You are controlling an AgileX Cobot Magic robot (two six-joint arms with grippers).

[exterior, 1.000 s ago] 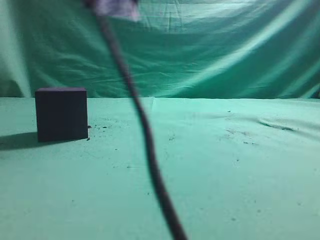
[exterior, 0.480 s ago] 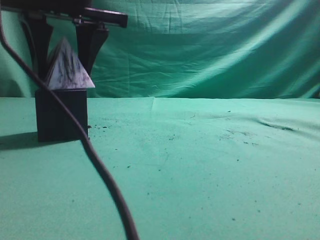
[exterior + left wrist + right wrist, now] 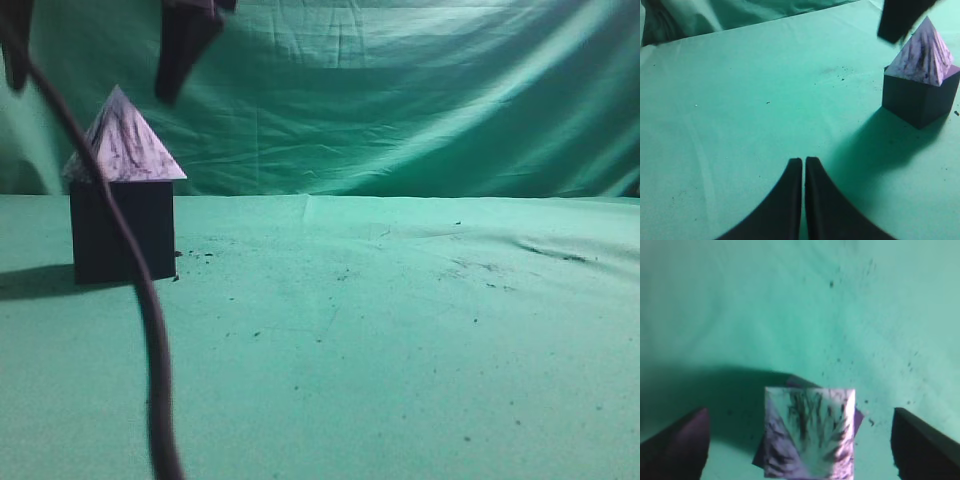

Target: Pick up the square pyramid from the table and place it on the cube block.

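The square pyramid (image 3: 122, 140), pale lavender with dark streaks, stands on the dark cube block (image 3: 125, 230) at the left of the green table (image 3: 400, 330). Its base is turned a little against the cube's top. My right gripper (image 3: 90, 75) is open and empty above the pyramid, one finger on each side, touching nothing. In the right wrist view the pyramid (image 3: 810, 435) sits between the spread fingers (image 3: 800, 410), with a corner of the cube (image 3: 857, 416) showing under it. My left gripper (image 3: 804, 160) is shut and empty, low over the cloth, well short of the cube (image 3: 917, 100) and pyramid (image 3: 925, 52).
A dark cable (image 3: 150, 330) hangs blurred across the left foreground of the exterior view. A finger of the right gripper (image 3: 900, 20) shows at the top of the left wrist view. Green cloth backdrop (image 3: 420, 90) rises behind the table.
The right gripper brought the pyramid down onto the bare cube, then opened and rose. The pyramid stays on the cube. The cable swung left.
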